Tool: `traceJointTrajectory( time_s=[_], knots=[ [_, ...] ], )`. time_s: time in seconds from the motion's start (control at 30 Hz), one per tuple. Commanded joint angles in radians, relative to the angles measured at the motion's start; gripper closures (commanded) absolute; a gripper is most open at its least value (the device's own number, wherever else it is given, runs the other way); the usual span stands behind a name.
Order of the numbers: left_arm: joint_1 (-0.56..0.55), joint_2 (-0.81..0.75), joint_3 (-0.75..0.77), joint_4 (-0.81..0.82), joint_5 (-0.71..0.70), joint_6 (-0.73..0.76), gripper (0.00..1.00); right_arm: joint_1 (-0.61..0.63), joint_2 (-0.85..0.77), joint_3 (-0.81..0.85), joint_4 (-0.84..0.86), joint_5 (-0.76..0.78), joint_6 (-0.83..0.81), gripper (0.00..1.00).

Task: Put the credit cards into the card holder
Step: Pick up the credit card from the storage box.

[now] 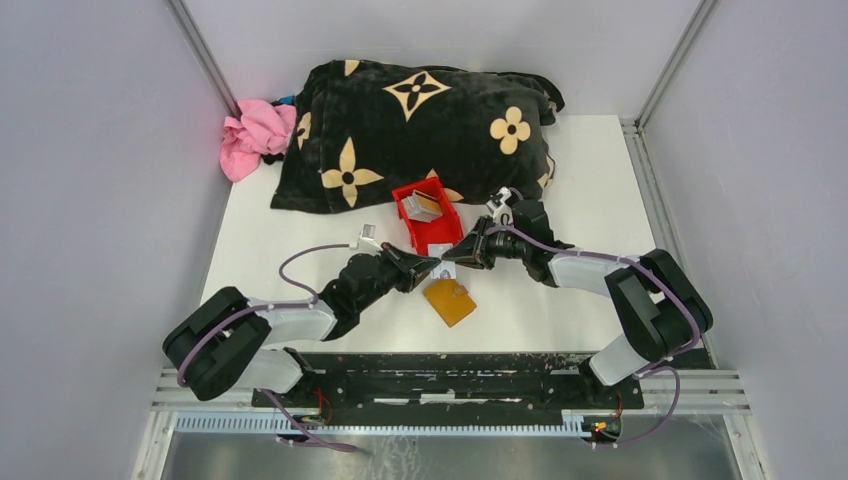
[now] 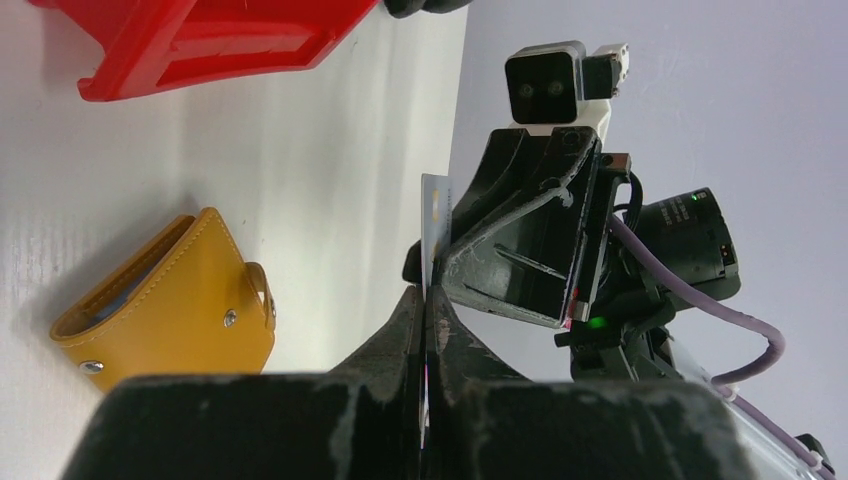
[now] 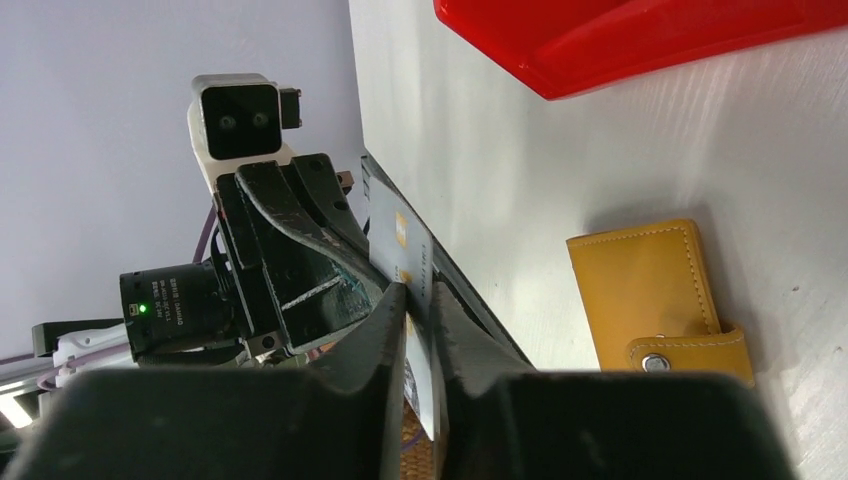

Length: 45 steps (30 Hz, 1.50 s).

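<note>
Left gripper: clamped tight on one card, held off the worktop near its centre. Right gripper: jaws narrow, one either side of the same card; cannot tell whether they press it. Card holder: strap snapped, lying flat just nearward of both grippers. More cards stand in red bin, just beyond, toward far edge.

Scuffed black left gripper — white-and-black left arm, lilac cables.
</note>
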Motion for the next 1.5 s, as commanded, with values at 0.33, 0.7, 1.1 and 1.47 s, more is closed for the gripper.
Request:
traceJointTrajectory(
  time_s=[0.33,0.7,1.1,1.47],
  knots=[
    [-0.009,-0.064,-0.029,-0.069,-0.038,-0.039,0.54,0.007,-0.059,0.053,-0.031,-0.036,-0.036,0.99],
    [-0.075,-0.259,-0.098,-0.42,-0.183,0.033,0.49,0.041,-0.126,0.3,-0.734,0.14,-0.536,0.99],
    [-0.283,-0.012,0.151,-0.697,-0.301,0.099,0.86,0.229,0.007,0.472,-1.032,0.42,-0.752,0.99],
    [-0.311,0.079,0.214,-0.784,-0.329,0.087,0.93,0.283,0.097,0.516,-1.09,0.561,-0.817,0.99]
  ],
)
